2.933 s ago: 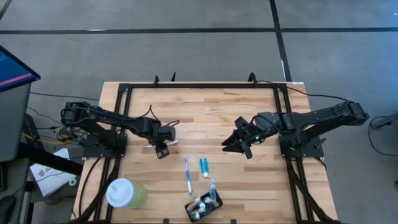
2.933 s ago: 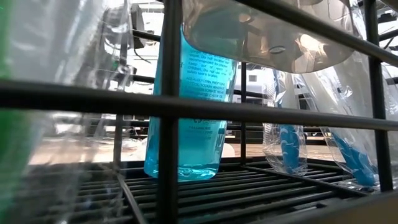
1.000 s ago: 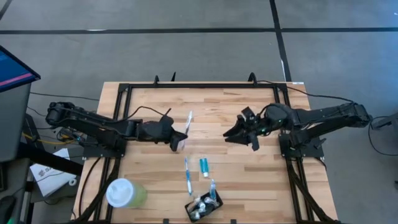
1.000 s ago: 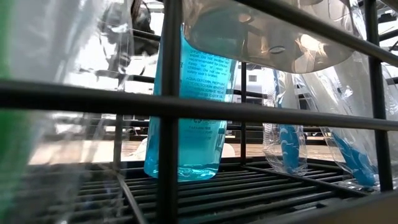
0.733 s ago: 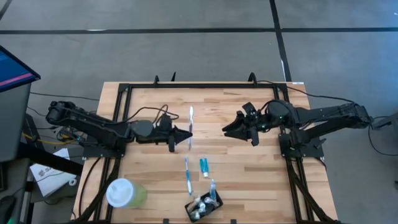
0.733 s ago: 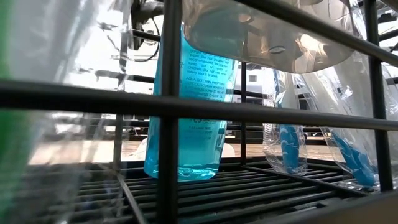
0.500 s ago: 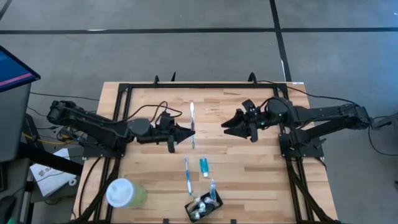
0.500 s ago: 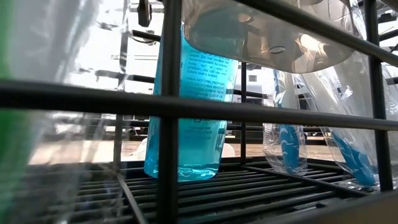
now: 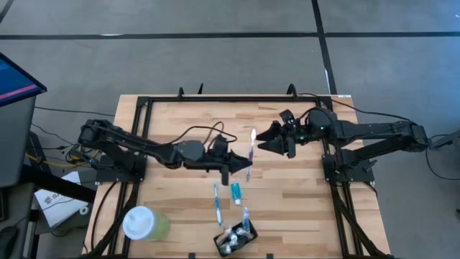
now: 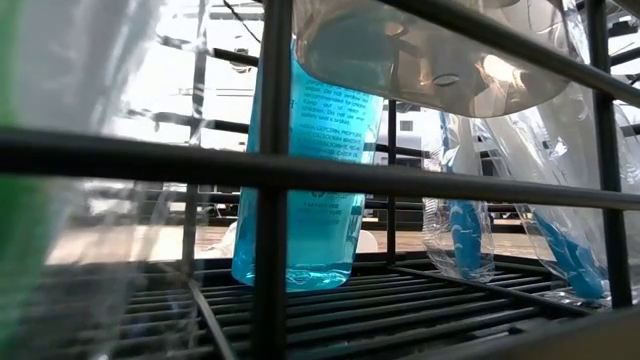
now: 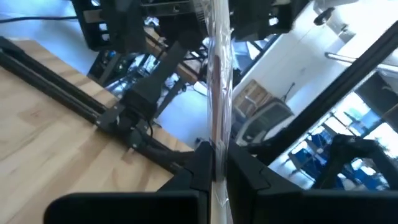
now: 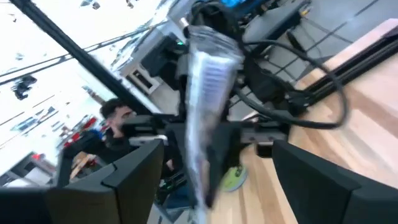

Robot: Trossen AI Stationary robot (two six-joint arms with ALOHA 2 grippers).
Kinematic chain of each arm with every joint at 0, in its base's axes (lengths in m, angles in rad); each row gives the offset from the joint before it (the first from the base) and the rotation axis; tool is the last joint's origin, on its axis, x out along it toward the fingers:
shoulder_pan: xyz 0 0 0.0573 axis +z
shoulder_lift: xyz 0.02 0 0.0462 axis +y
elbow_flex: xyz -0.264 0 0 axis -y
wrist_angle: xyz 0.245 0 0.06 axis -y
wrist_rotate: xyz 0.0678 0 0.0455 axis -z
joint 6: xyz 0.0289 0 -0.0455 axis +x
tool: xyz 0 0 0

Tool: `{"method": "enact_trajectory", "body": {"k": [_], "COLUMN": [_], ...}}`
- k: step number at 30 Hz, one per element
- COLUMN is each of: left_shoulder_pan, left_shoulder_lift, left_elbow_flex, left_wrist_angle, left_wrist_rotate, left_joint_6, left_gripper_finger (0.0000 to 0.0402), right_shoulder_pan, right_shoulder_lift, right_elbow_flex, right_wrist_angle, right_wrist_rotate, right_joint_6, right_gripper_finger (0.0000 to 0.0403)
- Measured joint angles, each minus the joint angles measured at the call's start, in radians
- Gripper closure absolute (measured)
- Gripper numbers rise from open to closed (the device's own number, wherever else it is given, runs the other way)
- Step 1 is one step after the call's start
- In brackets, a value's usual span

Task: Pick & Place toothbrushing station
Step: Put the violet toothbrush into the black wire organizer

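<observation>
High view first, scanning from the left: the pale green cup [image 9: 146, 223] with its white lid is sitting at the desk's [image 9: 172, 122] near left corner, and I am leaving it alone, since it is no part of the job. My left arm is reaching out across the middle of the desk, and the left gripper [image 9: 243, 161] is pinching the lower end of a wrapped toothbrush [image 9: 251, 146], holding it up in the air over the centre. The left wrist view is showing the same thing, its fingers [image 11: 198, 163] clamped together on the clear sleeve [image 11: 219, 74]. Just right of that, the right gripper [image 9: 269, 141] is waiting close to the brush's upper end with its jaws spread wide, touching nothing as far as I can tell; its own camera is looking straight at the wrapped brush [image 12: 205, 87] between its fingers [image 12: 134, 168]. I am reading this as a handover about to happen.

Near the front edge, a blue toothbrush [image 9: 215, 203] and a teal tube [image 9: 235, 192] are lying loose on the desk, and the black holder [image 9: 236, 239] is already carrying a few items. So I am judging the job as partly done: one brush is in the air, two pieces are waiting on the desk.
</observation>
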Motion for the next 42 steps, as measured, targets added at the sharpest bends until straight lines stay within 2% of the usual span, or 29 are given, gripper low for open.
{"method": "enact_trajectory", "body": {"k": [7, 18, 22, 34, 38, 42], "left_shoulder_pan": [0.014, 0.018, 0.018, 0.018, 0.018, 0.018], "left_shoulder_lift": [0.093, 0.096, 0.096, 0.096, 0.096, 0.096], "left_elbow_flex": [0.083, 0.083, 0.083, 0.082, 0.082, 0.082], "left_wrist_angle": [0.018, 0.02, 0.02, 0.02, 0.02, 0.019], "left_wrist_rotate": [0.021, 0.021, 0.021, 0.035, 0.051, 0.055], "left_joint_6": [0.006, 0.012, 0.012, 0.01, 0.009, 0.009], "left_gripper_finger": [0.039, 0.039, 0.039, 0.0389, 0.0389, 0.0389], "right_shoulder_pan": [0.028, 0.054, 0.054, 0.053, 0.046, 0.036], "right_shoulder_lift": [-0.001, -0.001, -0.001, -0.001, 0.001, 0.001], "right_elbow_flex": [0.001, 0.001, 0.001, 0.001, 0.001, 0.001], "right_wrist_angle": [0.003, -0.001, -0.001, -0.002, 0.002, 0.006], "right_wrist_rotate": [-0.027, -0.027, -0.024, -0.014, -0.015, -0.014], "right_joint_6": [0.0, 0.0, 0.022, 0.017, 0.015, 0.016], "right_gripper_finger": [0.0112, 0.0125, 0.0152, 0.0293, 0.0314, 0.0318]}}
